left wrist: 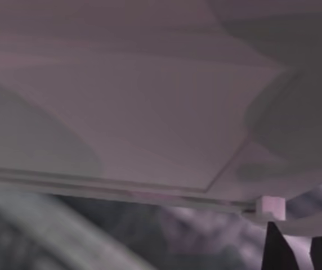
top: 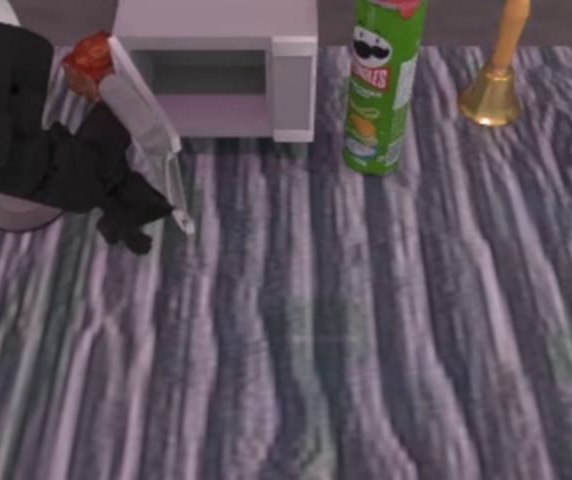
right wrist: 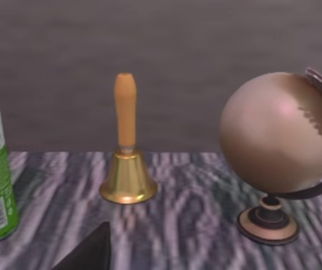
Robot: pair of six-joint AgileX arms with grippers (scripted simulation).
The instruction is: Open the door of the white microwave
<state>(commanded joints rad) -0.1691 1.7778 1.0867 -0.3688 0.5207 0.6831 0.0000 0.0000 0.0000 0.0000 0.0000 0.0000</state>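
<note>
So the white microwave [top: 221,60] sits at the back of the table [top: 366,340], left of centre, and the door [top: 149,130] is already swung well out, hinged on the left side, with its free edge pointing toward the front of the table. The cavity is open and you can see inside. The left gripper [top: 151,215] is right at that free edge of the door, but I honestly can't tell if it's clamped on anything or just pressed against it. The left wrist view is filled with door panel. Just right of the microwave stands a green Pringles can [top: 381,85], then a brass bell [top: 491,85] farther right. A globe [right wrist: 282,146] stands near the bell. The right arm isn't in the top view. Loads of bare table in front.
</note>
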